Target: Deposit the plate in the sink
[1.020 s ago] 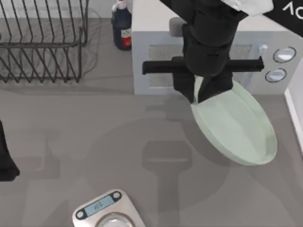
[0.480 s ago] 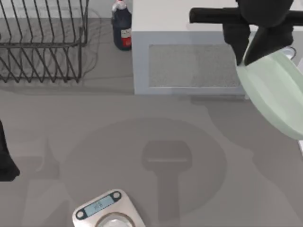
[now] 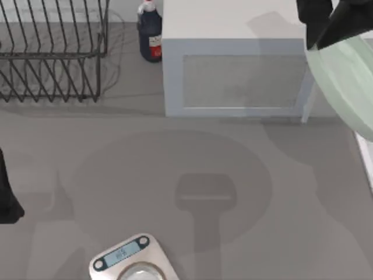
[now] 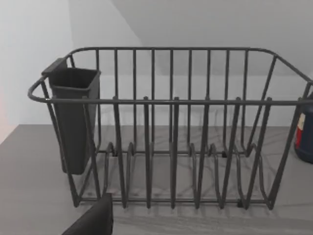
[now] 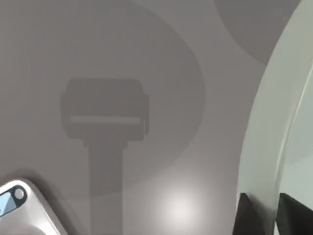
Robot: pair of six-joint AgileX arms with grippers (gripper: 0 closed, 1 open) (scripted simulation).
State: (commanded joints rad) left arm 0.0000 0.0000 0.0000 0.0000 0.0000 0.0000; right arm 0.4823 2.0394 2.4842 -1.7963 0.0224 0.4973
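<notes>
Above the microwave's (image 3: pixel 233 58) right end, right gripper (image 3: pixel 323 35) clamped on the plate's (image 3: pixel 349 81) rim.

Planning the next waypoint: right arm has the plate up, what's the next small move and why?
Probably keep carrying it toward the table's right side. The right gripper is shut on the large pale mint-green plate, held tilted above the white microwave's right end; no sink visible yet. Left gripper parked at left.
</notes>
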